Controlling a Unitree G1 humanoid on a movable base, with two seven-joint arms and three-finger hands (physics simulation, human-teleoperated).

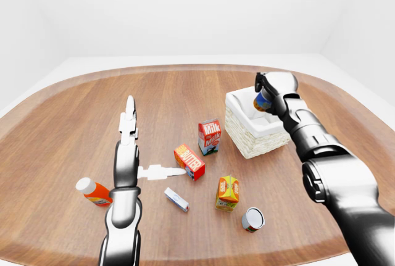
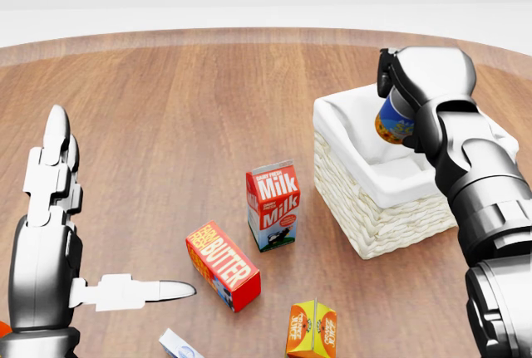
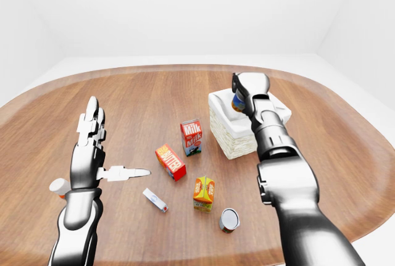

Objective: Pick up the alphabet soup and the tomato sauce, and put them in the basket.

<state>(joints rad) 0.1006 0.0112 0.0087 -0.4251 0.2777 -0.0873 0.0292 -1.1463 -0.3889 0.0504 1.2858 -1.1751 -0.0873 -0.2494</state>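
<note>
Gripping a cylindrical can [image 2: 392, 122], the right robot hand [image 2: 407, 84] hangs over the woven white basket [image 2: 374, 208]; left robot hand [image 2: 58, 200] splayed.

Count's in: two cans [image 1: 263, 101] [image 1: 252, 219], one milk carton [image 2: 273, 206], one butter box [image 2: 222, 265], one juice carton [image 1: 228, 192], one basket [image 2: 391, 217], one orange bottle [image 1: 94, 192], one small white-and-blue packet [image 1: 176, 199].

The right hand [image 2: 397, 96] holds a can [image 2: 392, 120] over the basket [image 2: 374, 208]; milk [image 2: 273, 206], butter [image 2: 222, 265] and juice [image 1: 228, 192] lie to its left, a second can [image 1: 252, 219] below
</note>
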